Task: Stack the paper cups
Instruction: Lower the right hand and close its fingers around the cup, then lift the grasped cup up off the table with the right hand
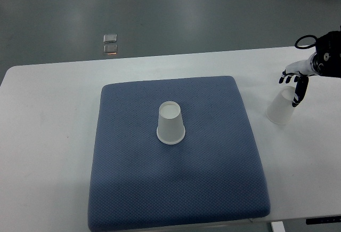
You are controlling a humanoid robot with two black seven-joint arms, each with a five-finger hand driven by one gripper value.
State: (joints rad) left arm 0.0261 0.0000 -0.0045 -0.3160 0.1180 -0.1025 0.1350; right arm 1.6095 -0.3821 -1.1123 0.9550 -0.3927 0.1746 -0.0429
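Nothing of a left arm anywhere along the left edge. At left and lower left, only bare white table (pixel 48 136). Upper left of centre, on the grey floor (pixel 160 8) past the table's far edge, two small square plates (pixel 110 45), one behind the other. Centre frame, a blue padded mat (pixel 133 189) covering the middle of the tabletop, with a paper cup (pixel 170 123) standing upside down on it, base up, rim flat on the fabric.

Further right, off the mat on bare table, a second paper cup (pixel 281 107), also inverted and leaning slightly. Right hand (pixel 296 82) entering from the right edge, fingers spread and pointing down, one dark fingertip against or just over that cup's upper side; no grasp closed, nothing held.

Probably the reach for the first pick. Next, likely: closing the fingers round the cup's wall without crushing it, lifting clear, carrying it leftward over the mat, and lowering it squarely onto the centre cup.

Upper right corner, a scrap of something brown on the floor, too cropped to identify.
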